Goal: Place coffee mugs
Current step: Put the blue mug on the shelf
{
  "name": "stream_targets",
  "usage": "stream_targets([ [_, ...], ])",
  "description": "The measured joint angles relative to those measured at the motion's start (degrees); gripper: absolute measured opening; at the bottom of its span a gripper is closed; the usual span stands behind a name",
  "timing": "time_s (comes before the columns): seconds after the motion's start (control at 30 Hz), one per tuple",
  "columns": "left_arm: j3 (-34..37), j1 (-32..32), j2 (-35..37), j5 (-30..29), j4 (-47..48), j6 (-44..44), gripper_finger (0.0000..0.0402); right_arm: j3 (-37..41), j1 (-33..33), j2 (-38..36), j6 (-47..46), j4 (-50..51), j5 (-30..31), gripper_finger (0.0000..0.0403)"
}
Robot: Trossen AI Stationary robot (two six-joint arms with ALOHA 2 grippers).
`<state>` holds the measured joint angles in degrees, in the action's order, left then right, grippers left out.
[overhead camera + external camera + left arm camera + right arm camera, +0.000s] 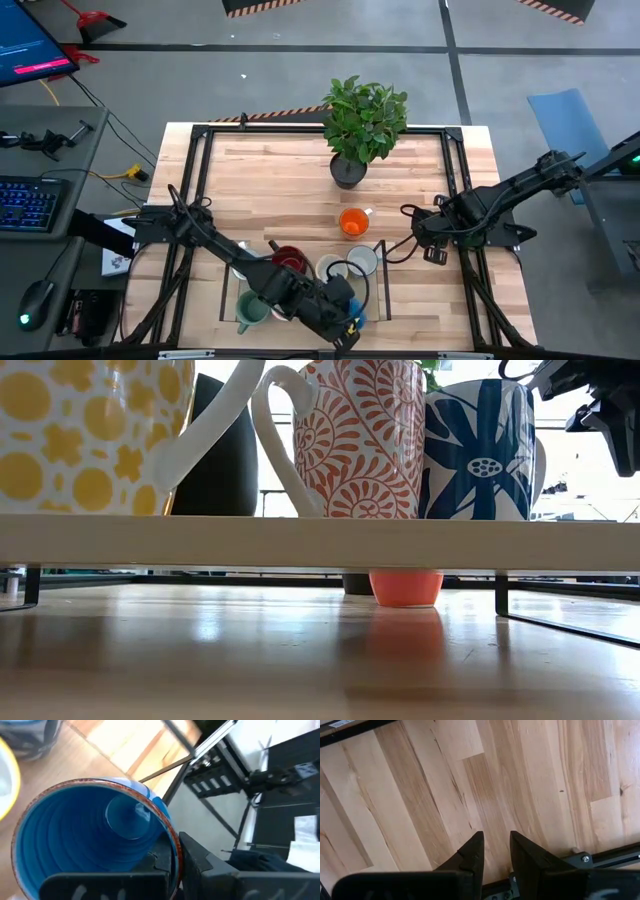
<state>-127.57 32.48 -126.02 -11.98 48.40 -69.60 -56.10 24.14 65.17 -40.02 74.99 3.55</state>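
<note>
Right hand [496, 851] fingers slightly apart, over wooden table [470, 780]

A potted plant [362, 130] stands at the table's [270, 170] far edge, with a lone mug [353, 222] in front of it near mid-table. Further forward, a cluster of mugs [322, 268] sits at the near edge, the left gripper [343, 305] among them. The right gripper [432, 240] hangs over the table's right side.

Clustered mugs [330, 268]; orange mug [353, 222] apart
</note>
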Motion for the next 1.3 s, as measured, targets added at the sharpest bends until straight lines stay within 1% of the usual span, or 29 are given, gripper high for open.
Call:
stream_targets([
  [0.27, 0.0, 0.0, -1.4, 0.3, 4.4, -2.4, 0.0001, 0.0, 0.0, 0.0, 0.0, -0.1, 0.5, 0.0071],
  [0.9, 0.1, 0.1, -2.2, 1.3, 7.0, -3.4, 0.0001, 0.0, 0.0, 0.0, 0.2, -0.3, 0.8, 0.0071],
  [1.03, 1.2, -0.1, -2.2, 1.5, 7.5, -4.3, 0.0001, 0.0, 0.0, 0.0, 0.5, -0.3, 2.2, 0.0071],
  [1.3, 1.2, -0.1, -2.2, 2.4, 7.5, -4.3, 0.0001, 0.0, 0.0, 0.0, 0.4, -0.5, 2.3, 0.0071],
])
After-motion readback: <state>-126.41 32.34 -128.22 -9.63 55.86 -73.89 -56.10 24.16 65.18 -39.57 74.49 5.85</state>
